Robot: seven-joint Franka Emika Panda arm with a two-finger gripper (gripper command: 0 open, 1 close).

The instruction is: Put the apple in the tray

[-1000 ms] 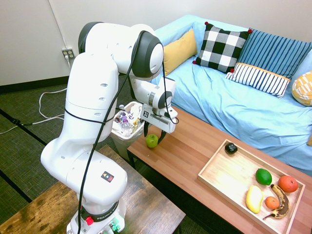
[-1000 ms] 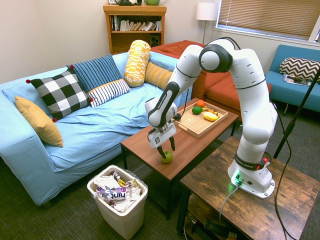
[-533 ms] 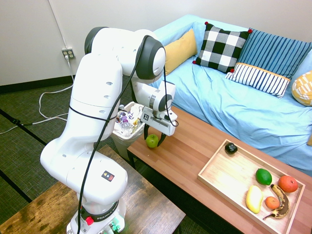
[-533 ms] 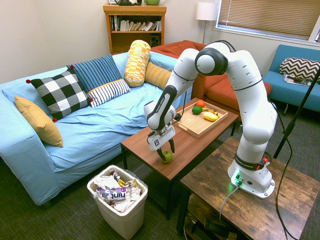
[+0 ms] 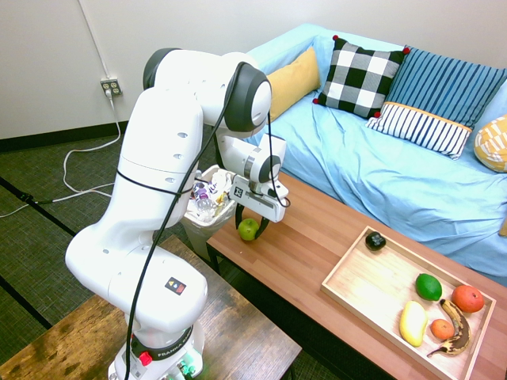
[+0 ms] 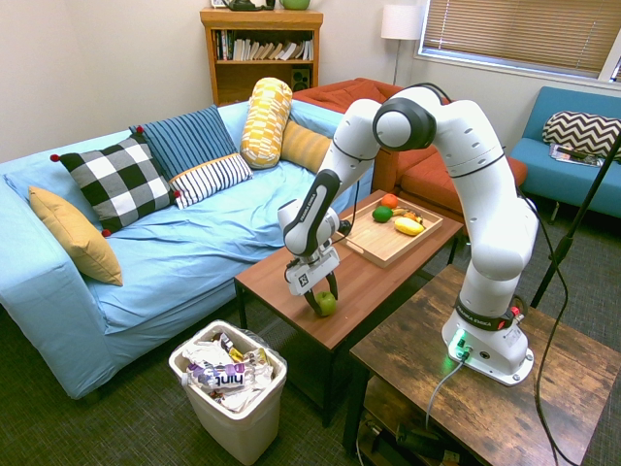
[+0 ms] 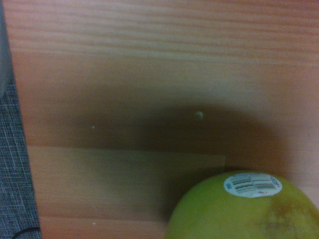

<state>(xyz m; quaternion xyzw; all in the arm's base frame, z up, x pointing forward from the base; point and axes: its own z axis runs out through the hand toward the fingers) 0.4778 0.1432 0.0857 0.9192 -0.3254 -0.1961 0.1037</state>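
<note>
- Apple (image 5: pixel 248 229): small, round, yellow-green, smooth skin; in the wrist view (image 7: pixel 244 206) a white oval barcode sticker on top and a brownish blotch beside it.
- Resting on the coffee table (image 5: pixel 317 245), reddish-brown plank surface with straight grain, near the corner closest to the waste bin (image 6: pixel 230 388).
- Tray (image 5: pixel 348 289): shallow rectangle of pale wood, low raised sides, lying well apart from the apple, toward 4 o'clock from it in the first exterior view.
- In the tray: dark green oval fruit (image 5: pixel 428 286), yellow fruit (image 5: pixel 413 323), two orange round fruits, a spotted brown banana (image 5: pixel 457 326), a small dark item at one corner.
- White glossy arm arched high over the table, forearm sloping down, wrist tipped steeply downward onto the apple.
- Gripper (image 6: pixel 320 299): dark fingers straddling the apple on both sides, closed in close to its skin; contact too small to tell, so a firm grasp cannot be confirmed.
- Apple seated on the tabletop.
</note>
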